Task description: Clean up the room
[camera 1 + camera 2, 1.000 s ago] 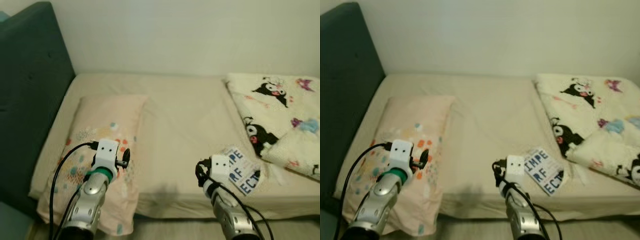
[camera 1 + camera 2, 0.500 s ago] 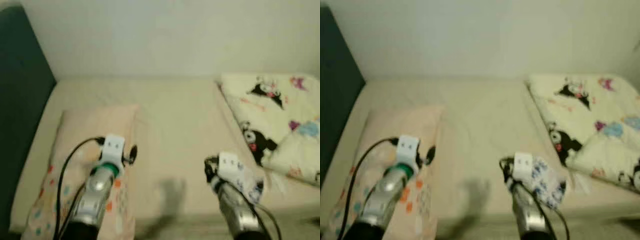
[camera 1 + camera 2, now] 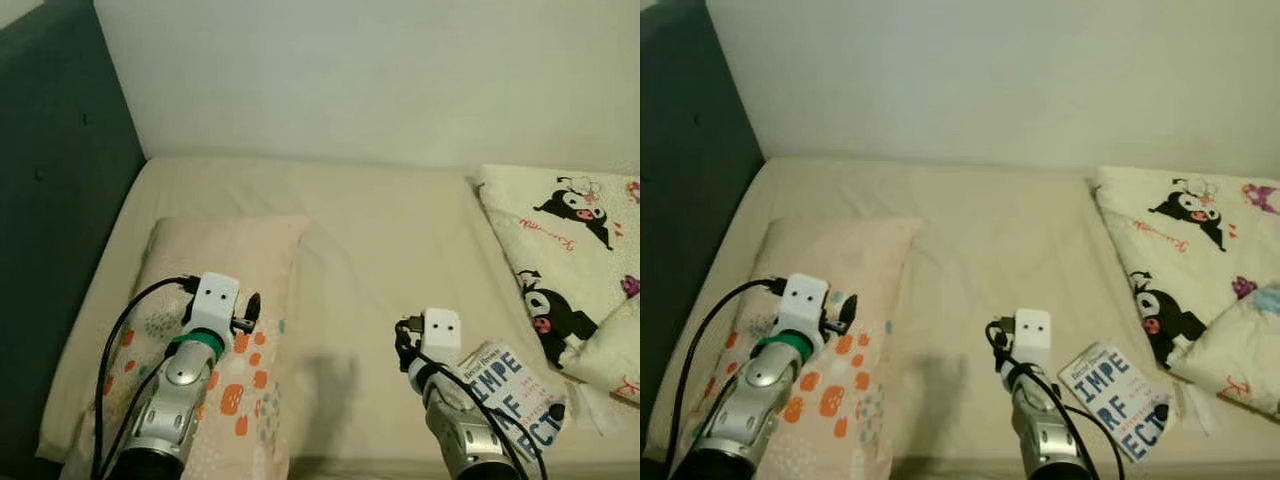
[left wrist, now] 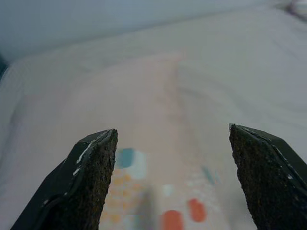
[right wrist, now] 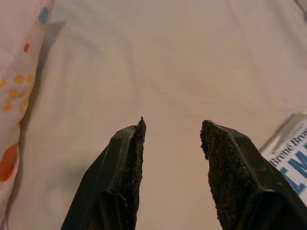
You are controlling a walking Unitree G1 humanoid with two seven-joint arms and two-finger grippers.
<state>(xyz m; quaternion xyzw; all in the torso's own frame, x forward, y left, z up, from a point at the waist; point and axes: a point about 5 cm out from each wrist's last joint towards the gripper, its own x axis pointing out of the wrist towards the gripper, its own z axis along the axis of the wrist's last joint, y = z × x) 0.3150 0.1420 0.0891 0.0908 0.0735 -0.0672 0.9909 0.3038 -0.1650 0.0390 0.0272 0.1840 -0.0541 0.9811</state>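
**A:** Where was the book (image 3: 517, 397) at that point?

**B:** Flat on the bed (image 3: 390, 260), near the front edge, just beside the right gripper (image 5: 172, 139) on its outer side and close to the folded blanket (image 3: 580, 270). In the right wrist view a corner of its cover showed off to one side of the fingers, not between them.

**A:** And the grippers?

**B:** Both empty. The right one's fingers were parted a little over bare sheet; the left gripper (image 4: 172, 143) was spread wide above the pillow (image 3: 215, 300).

**A:** How would the book handle?

**B:** My guess: a light paperback, stiff enough across the cover but bendy, and slick on its face. Lying flat on a soft mattress, it offered little edge. I'd have pinched it across the overhanging or nearest long edge, pressing into the bedding.

**A:** Any containers?

**B:** None that I could see; no box, basket or shelf.
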